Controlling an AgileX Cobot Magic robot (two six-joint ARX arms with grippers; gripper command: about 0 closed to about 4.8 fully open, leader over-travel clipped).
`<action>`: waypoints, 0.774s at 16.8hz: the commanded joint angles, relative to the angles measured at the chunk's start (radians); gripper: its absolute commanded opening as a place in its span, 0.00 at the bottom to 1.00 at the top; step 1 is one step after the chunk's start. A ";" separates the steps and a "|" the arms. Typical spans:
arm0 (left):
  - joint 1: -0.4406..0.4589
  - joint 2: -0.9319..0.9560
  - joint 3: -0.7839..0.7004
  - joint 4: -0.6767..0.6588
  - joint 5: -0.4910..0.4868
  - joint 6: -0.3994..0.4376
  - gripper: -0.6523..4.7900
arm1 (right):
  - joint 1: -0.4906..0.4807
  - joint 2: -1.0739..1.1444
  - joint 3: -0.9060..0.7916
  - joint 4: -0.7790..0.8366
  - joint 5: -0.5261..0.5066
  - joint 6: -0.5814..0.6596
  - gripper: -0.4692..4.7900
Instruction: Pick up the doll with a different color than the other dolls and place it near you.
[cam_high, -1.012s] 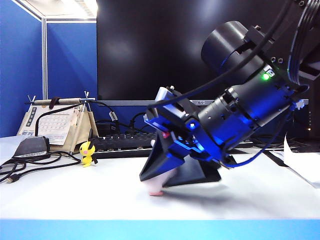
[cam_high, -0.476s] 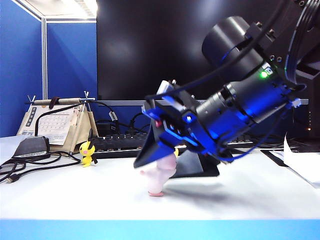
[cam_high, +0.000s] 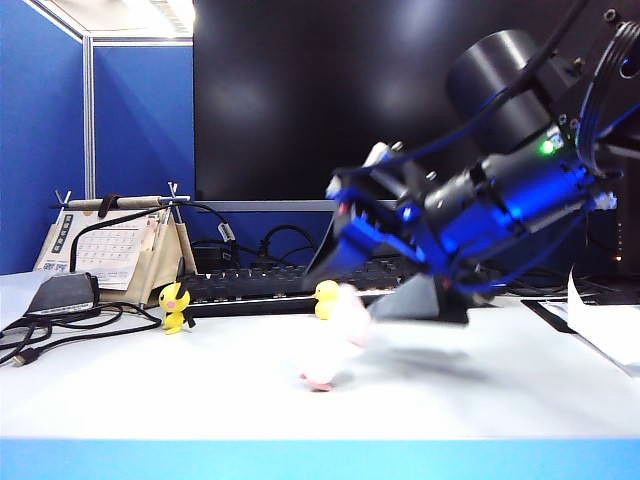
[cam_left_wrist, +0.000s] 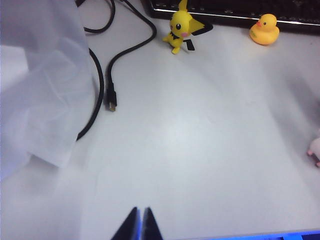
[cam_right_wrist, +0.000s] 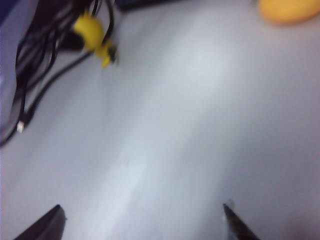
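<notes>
- Exterior view: the blurred pale-pink rabbit (cam_high: 335, 340) sits on the smooth white table (cam_high: 200, 390) near its front edge, free of the right gripper (cam_high: 345, 250) above it. The glossy yellow duck (cam_high: 326, 299) and the pointy-eared figure (cam_high: 175, 306) stand by the keyboard (cam_high: 250, 288) at the back.
- Left wrist view: left gripper (cam_left_wrist: 139, 225), its dark tapered fingers pressed together, over bare table; a black cable (cam_left_wrist: 112, 75) curls nearby.
- Right wrist view: the right gripper's fingers (cam_right_wrist: 40, 225) are spread wide, holding nothing.
</notes>
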 joint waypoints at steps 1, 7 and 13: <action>-0.001 0.001 0.002 0.002 0.001 0.000 0.16 | -0.021 -0.019 0.059 0.032 -0.051 0.006 0.84; -0.001 0.001 0.002 0.002 0.001 0.000 0.16 | -0.042 -0.040 0.101 -0.009 -0.068 -0.042 0.38; -0.001 0.001 0.002 0.002 0.001 0.000 0.16 | -0.200 -0.199 0.020 -0.172 -0.069 -0.113 0.25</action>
